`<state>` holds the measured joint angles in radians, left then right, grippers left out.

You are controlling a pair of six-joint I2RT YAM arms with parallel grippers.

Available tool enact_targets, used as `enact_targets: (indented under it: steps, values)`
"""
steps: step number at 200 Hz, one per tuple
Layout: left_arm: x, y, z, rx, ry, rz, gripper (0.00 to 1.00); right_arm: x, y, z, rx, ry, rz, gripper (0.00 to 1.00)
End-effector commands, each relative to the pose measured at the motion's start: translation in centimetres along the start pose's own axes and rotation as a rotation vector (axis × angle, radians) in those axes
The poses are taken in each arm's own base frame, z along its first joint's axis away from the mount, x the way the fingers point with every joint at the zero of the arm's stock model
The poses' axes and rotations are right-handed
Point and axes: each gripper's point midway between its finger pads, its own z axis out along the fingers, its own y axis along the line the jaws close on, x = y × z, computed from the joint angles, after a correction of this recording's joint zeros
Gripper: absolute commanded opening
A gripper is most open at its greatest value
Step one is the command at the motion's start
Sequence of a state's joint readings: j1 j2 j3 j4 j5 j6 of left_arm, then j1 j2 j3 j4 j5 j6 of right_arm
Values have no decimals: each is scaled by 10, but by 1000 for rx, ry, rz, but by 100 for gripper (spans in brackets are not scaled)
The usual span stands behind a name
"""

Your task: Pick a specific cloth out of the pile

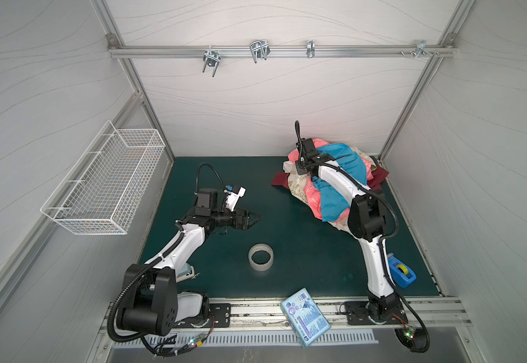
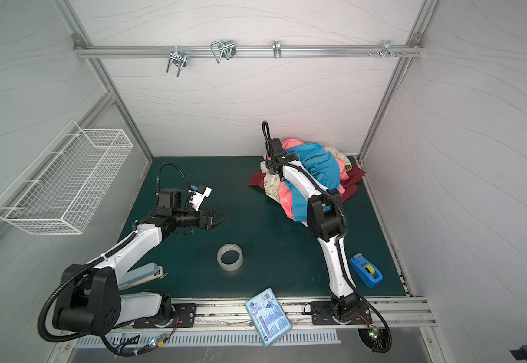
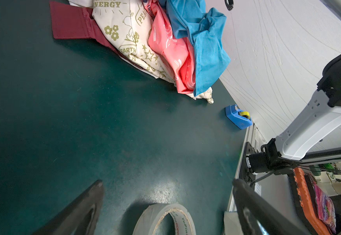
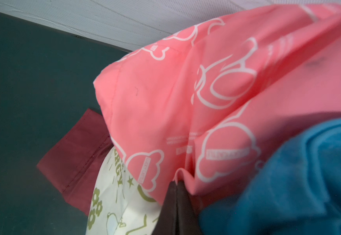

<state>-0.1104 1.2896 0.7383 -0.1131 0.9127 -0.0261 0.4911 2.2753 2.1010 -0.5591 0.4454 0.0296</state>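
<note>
1. At about one o'clock on the green mat [image 1: 224, 176] sits the pile [image 1: 334, 185]. The coral-pink doodle-print cloth [image 4: 185, 91] threads through it, showing at the pile's eleven o'clock end and again toward its six o'clock edge.
2. Our right gripper [image 4: 176, 184] is at that eleven o'clock end, jaws closed on a small pucker of the coral-pink cloth. The wrist view is blurred there, so we may be holding only a thin fold. If so, it could slip free once the cloth's weight comes on.
3. We see the bright blue cloth [image 1: 350, 166] draped across the coral-pink one. A straight lift would likely drag it along, so we'd bring out two cloths rather than one.
4. Just under our grip lie the cream cloth with olive prints [image 3: 124, 34] and the maroon cloth [image 3: 69, 22]. Friction or a caught fold could haul them up too.
5. Our left gripper [image 1: 255, 217] hovers near nine o'clock, jaws wide and empty, well apart from the pile. With nothing pinning the heap, a hard pull could slide the whole pile instead of freeing the cloth.
</note>
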Motion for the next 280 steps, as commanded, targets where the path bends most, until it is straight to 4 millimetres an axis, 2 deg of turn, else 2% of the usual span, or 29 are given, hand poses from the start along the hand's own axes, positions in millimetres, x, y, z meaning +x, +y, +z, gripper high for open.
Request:
enact_targets:
  steps: [1, 61, 86, 108, 145, 177, 216, 236, 240, 249, 263, 280]
  values:
    - [-24, -7, -3, 5, -49, 80, 99, -28, -14, -34, 25, -90, 7, 0]
    - [-25, -14, -8, 9, -63, 97, 99, -55, -37, -97, -21, -191, 33, 0]
    - [-26, -17, -10, 13, -70, 104, 99, -60, -61, -123, -58, -218, 91, 0]
    - [-26, -17, -10, 16, -72, 105, 99, -51, -83, -136, -87, -214, 151, 0]
    - [-27, -19, -10, 23, -77, 106, 99, -22, -124, -140, -20, -171, 206, 0]
    - [-27, -18, -9, 24, -78, 107, 99, 4, -150, -139, 11, -124, 269, 0]
    - [-27, -18, -9, 21, -79, 109, 99, 26, -172, -135, 105, -63, 285, 0]
    - [-27, -18, -9, 21, -78, 109, 99, 27, -168, -134, 85, -54, 279, 0]
    - [-27, -18, -9, 20, -78, 109, 99, 25, -165, -133, 68, -55, 278, 7]
    - [-27, -18, -9, 20, -79, 108, 99, 23, -160, -133, 39, -55, 276, 32]
    - [-26, -18, -9, 21, -77, 108, 99, 19, -153, -134, 0, -62, 274, 42]
    - [-26, -18, -9, 21, -76, 109, 99, 11, -146, -139, -24, -83, 261, 61]
